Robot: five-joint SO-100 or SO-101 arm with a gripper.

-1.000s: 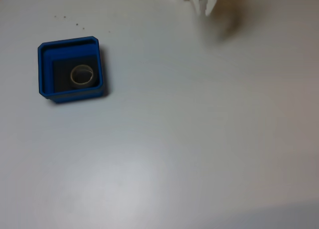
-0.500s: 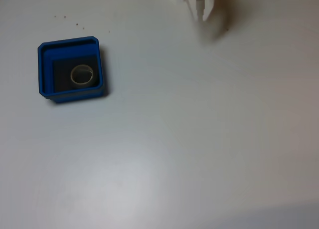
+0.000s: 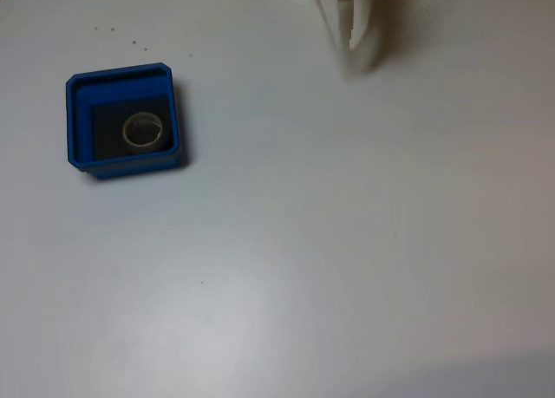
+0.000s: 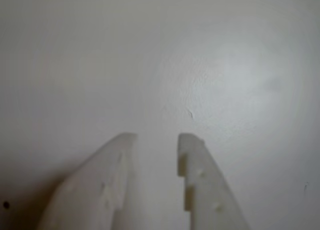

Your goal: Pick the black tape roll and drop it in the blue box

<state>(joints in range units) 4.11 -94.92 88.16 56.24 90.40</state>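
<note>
Tape first: the black tape roll (image 3: 143,131) lies flat on the dark floor of the blue box (image 3: 76,120), far left on the white table (image 3: 347,242) in the fixed view. White gripper (image 3: 354,44) hangs at the far edge, right of centre, well apart from the box; the roll lies leftward and nearer from it. In the wrist view the gripper (image 4: 157,138) shows a narrow gap between fingers, holding nothing. Drop looks done.

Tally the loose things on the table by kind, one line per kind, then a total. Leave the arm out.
black tape roll: 1, lying inside the box
blue box: 1
Total: 2
</note>
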